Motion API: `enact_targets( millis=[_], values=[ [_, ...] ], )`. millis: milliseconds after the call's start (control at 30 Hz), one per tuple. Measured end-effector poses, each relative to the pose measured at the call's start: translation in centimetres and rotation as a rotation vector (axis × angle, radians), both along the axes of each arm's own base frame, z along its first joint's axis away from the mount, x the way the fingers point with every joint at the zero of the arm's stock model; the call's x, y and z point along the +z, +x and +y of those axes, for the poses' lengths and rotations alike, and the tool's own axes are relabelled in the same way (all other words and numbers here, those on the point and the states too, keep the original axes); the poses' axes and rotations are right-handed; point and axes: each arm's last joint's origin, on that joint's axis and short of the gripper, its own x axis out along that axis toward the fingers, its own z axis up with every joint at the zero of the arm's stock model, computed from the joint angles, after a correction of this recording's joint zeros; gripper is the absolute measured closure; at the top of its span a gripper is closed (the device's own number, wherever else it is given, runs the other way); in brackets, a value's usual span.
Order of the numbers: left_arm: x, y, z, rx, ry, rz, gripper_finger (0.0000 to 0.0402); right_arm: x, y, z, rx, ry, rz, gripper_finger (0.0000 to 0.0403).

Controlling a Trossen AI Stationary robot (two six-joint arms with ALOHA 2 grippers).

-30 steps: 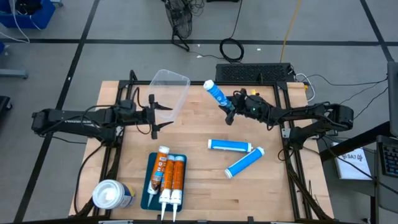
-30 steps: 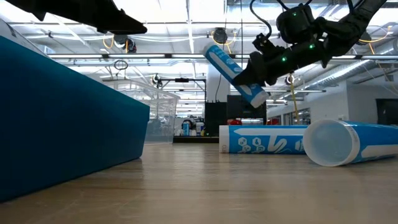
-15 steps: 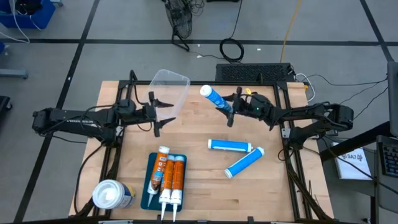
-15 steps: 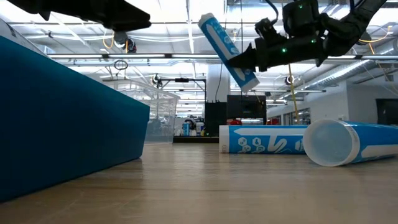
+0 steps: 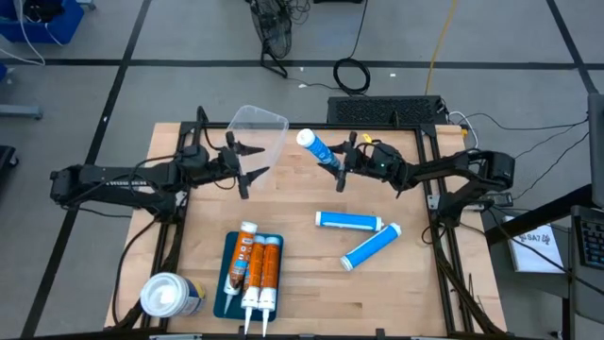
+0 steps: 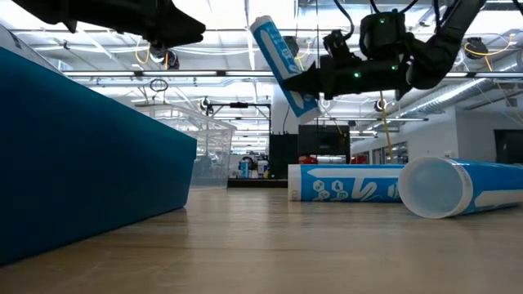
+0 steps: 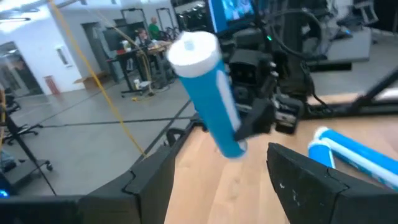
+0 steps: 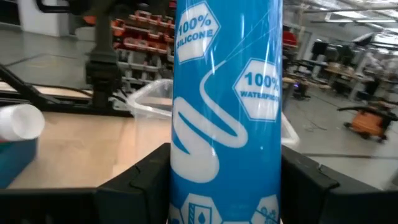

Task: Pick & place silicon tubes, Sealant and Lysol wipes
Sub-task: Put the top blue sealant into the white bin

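My right gripper (image 5: 342, 170) is shut on a blue silicone tube (image 5: 321, 156) with a white end cap (image 5: 305, 139), held high over the far middle of the table. In the low view the tube (image 6: 278, 65) slants up from the gripper (image 6: 315, 82). My left gripper (image 5: 243, 168) stands open and level a short way to the tube's left, touching nothing; its wrist view looks at the tube (image 7: 205, 93). Two more blue tubes (image 5: 349, 221) (image 5: 370, 246) lie on their sides on the table. Orange sealant tubes (image 5: 257, 269) lie on a blue tray. The Lysol wipes (image 5: 170, 295) stand at the near left corner. My right gripper pinches the tube's lower end (image 8: 227, 205) between its two fingers (image 8: 137, 180), one on each side of the round body. The fingers come about level from the table's right side. The tube is lifted clear and slants up toward the table's left, white cap uppermost.
A clear plastic bin (image 5: 260, 132) sits at the far edge just behind my left gripper. The blue tray (image 5: 229, 283) lies at the near edge. Bare wood (image 5: 302, 283) shows between the tray and the lying tubes.
My right gripper has carried the tube toward the table's left, nearer my left gripper, and has tipped upward. The tube stands steeper now, its white cap higher and farther left. My left gripper has rolled a little.
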Motion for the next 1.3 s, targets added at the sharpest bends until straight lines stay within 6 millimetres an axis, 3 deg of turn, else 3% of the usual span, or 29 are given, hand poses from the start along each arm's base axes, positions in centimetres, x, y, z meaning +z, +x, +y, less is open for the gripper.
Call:
enact_targets(
  millis=[267,1033,1300],
  values=[
    [0.6,-0.1,0.9,0.02,-0.048,-0.087,0.0146,1.3,1.4,-0.3,0.044,-0.003,-0.011,0.0196],
    [0.4,0.7,1.3,0.017,-0.051,-0.114,0.0146,4.5,3.2,-0.3,0.128,-0.04,-0.064,0.0196],
    [0.5,0.7,1.3,0.015,-0.066,-0.126,0.0146,3.0,6.2,-1.3,0.129,-0.001,-0.017,0.0196]
  ],
)
